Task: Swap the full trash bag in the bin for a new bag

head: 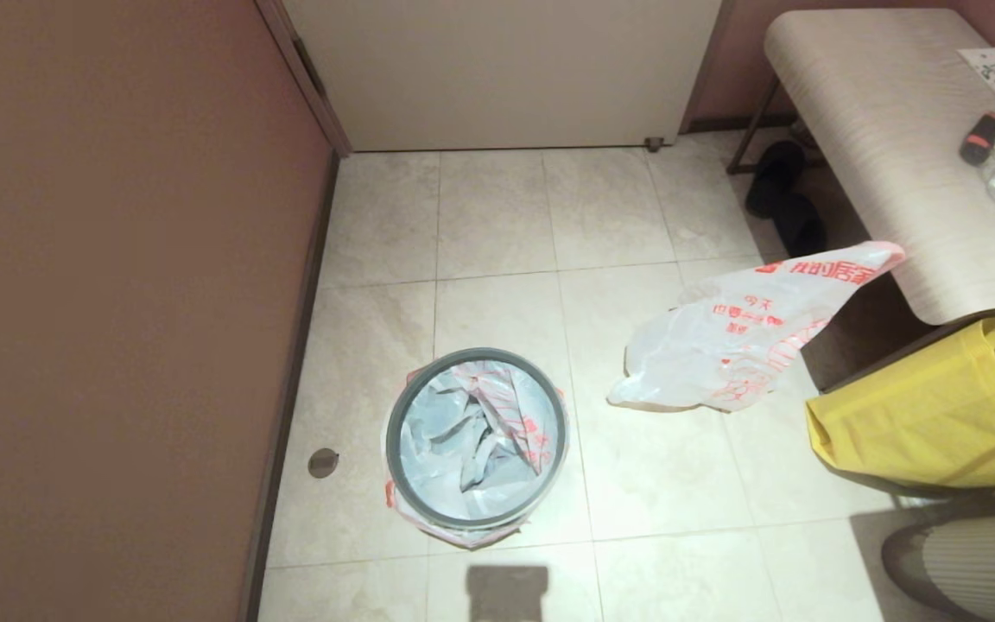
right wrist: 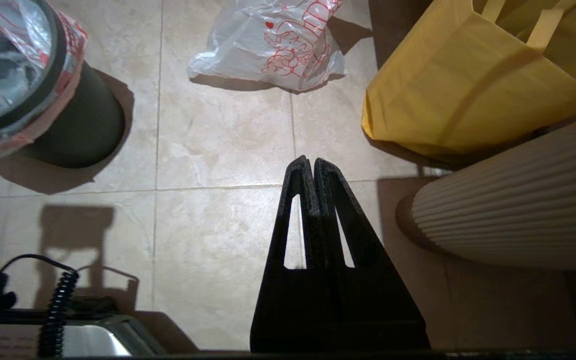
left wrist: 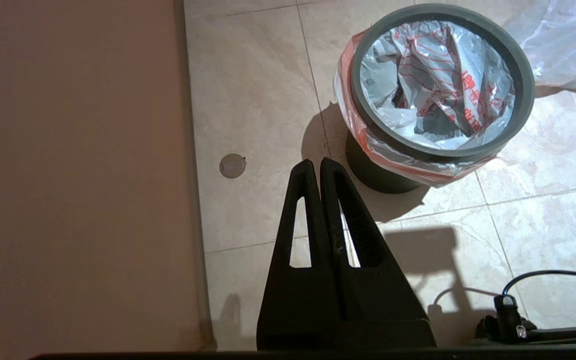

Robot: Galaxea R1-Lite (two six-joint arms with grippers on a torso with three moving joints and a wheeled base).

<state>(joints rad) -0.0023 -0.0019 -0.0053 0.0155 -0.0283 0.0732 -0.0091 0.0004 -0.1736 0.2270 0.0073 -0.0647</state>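
Right gripper (right wrist: pixel 313 162): jaws closed, empty, above floor tiles (right wrist: pixel 218 140) between bin (right wrist: pixel 75 130) and yellow fabric bag (right wrist: pixel 458 85).

Floor (head: pixel 636 484): pale stone-look tiles, smooth, slight sheen, thin grout lines. Bin (right wrist: pixel 80 125): matt black plastic; grey hoop (head: pixel 477 518) on rim, matt plastic too. Bag lining it (head: pixel 472 432): thin translucent plastic, crinkled, glossy, red print. Loose bag (head: pixel 722 354) to its right on floor: same thin film, wrinkled. Yellow bag (head: pixel 921 415) near right: cloth, matt. Table (head: pixel 886 130) far right: wood-grain top, smooth. Wall (head: pixel 117 285) left: matt, fine texture. Both grippers (left wrist: pixel 316 162) (right wrist: pixel 309 161): matt black plastic, slightly grainy.
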